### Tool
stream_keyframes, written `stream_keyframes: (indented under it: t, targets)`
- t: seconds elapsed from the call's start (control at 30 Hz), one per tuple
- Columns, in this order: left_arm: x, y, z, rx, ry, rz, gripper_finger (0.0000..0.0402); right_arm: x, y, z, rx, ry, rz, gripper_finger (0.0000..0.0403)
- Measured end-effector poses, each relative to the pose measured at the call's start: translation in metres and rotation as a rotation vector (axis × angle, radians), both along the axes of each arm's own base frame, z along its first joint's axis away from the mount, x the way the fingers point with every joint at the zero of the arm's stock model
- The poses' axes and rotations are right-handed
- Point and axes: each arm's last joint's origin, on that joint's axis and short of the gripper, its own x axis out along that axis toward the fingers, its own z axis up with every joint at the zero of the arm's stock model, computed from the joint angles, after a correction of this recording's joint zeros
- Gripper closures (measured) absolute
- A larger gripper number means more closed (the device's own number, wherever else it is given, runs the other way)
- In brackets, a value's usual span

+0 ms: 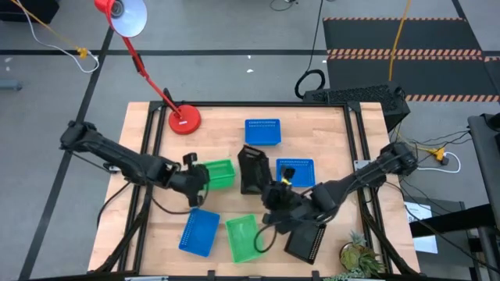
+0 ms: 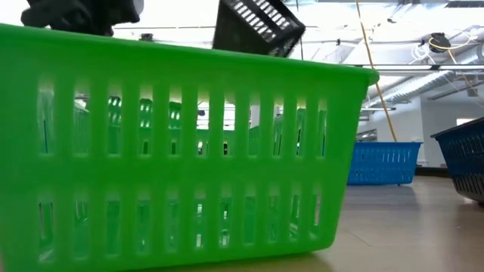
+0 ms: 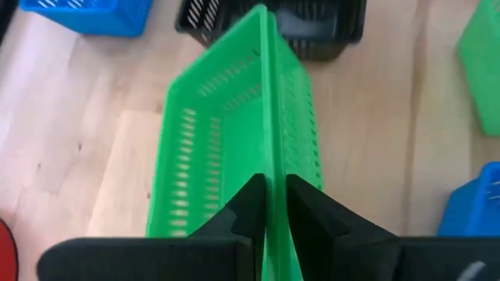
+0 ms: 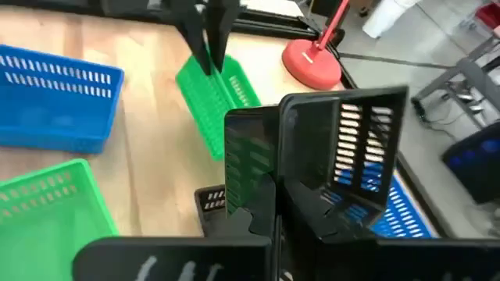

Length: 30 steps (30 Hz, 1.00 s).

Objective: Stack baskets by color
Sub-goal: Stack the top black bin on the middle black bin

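Observation:
My left gripper point(image 1: 200, 184) is shut on a green basket point(image 1: 219, 173) at the table's middle left; that basket also shows in the left wrist view point(image 3: 234, 133). My right gripper point(image 1: 273, 195) is shut on a black basket point(image 1: 251, 168), which is raised in the low view point(image 2: 257, 26). A second green basket point(image 1: 244, 237) and a blue basket point(image 1: 199, 232) rest on the table near its front edge. A second black basket point(image 1: 307, 239) lies at the front right. Two more blue baskets point(image 1: 262, 131) point(image 1: 297, 172) sit farther back. My left gripper pinches one side wall of the green basket at its rim point(image 3: 269, 183), one finger inside and one outside. The fingers slant down from the table's left. The basket is tipped on edge and hangs below them; whether its low edge touches the table, I cannot tell. My right gripper pinches a wall of the black basket point(image 4: 275, 172) between its two fingers, coming from the table's right and slanting down. The basket stands tilted on edge above the fingers, its slotted far wall point(image 4: 363, 148) upright, and it is lifted off the table.
A round red lamp base point(image 1: 184, 119) with its slanting stem stands at the back left. A potted plant point(image 1: 359, 257) sits at the front right corner. The table's black frame edge point(image 1: 234, 107) runs along the back. Bare wood lies between the two held baskets and the front ones.

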Motion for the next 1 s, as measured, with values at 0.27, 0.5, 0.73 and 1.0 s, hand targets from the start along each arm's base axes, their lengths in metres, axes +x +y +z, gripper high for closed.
stream_keyframes:
  t: [0.27,0.5,0.73,1.0]
  targets:
    - [-0.002,0.000,-0.007,0.032,0.027,-0.027,0.0350,0.029,0.016,-0.017,-0.071,0.118,0.025,0.0400]
    - [0.001,-0.008,-0.040,0.114,0.149,-0.138,0.0350,0.029,0.019,-0.017,-0.074,0.119,0.031,0.0397]
    - [0.004,-0.009,-0.044,0.169,0.141,-0.156,0.0350,0.027,0.018,-0.017,-0.083,0.131,0.028,0.0395]
    - [0.000,-0.011,-0.045,0.221,0.178,-0.231,0.0350,0.025,0.018,-0.018,-0.057,0.129,-0.005,0.0395]
